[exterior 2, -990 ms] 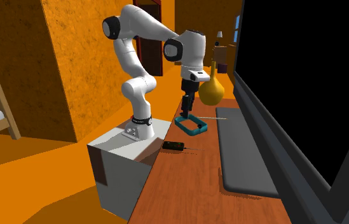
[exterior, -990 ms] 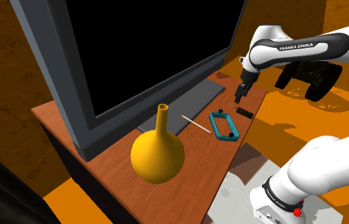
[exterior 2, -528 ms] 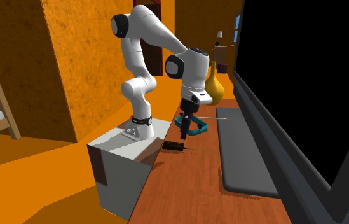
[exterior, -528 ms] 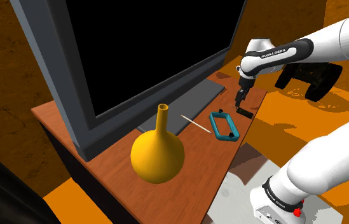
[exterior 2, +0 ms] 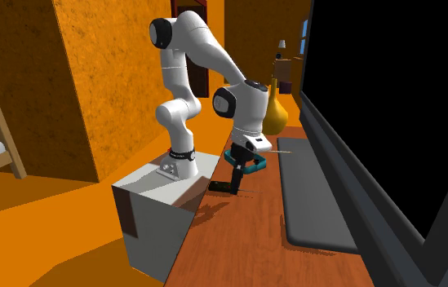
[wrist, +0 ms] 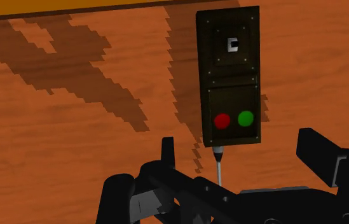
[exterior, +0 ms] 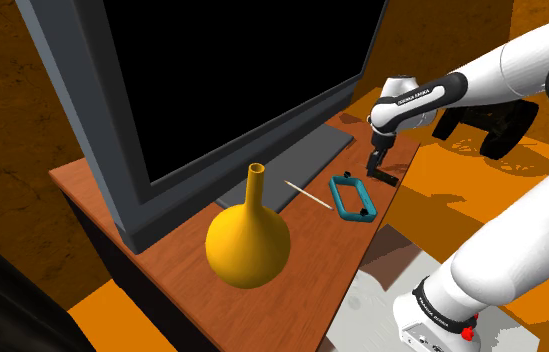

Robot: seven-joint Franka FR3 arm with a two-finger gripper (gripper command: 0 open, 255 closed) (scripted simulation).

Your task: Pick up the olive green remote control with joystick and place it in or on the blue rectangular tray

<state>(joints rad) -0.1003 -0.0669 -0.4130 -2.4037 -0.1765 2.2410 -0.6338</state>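
Now the gripper (exterior: 375, 164) hangs low over the wooden table (exterior: 307, 250), close to its edge on the stand's side; its 2 fingers (wrist: 168, 151) stand spread apart, clasping nothing. The dark olive remote (wrist: 228, 76) lies flat on the table just ahead of the fingertips, in line with the gap between them, untouched; it shows 1 red button, 1 green button, and a thin grey rod at the end facing the gripper. The blue-green tray (exterior: 352, 197) lies near the remote; a yellow vase (exterior: 248, 240) stands beyond it, beside the large black-screened television (exterior: 232, 70).
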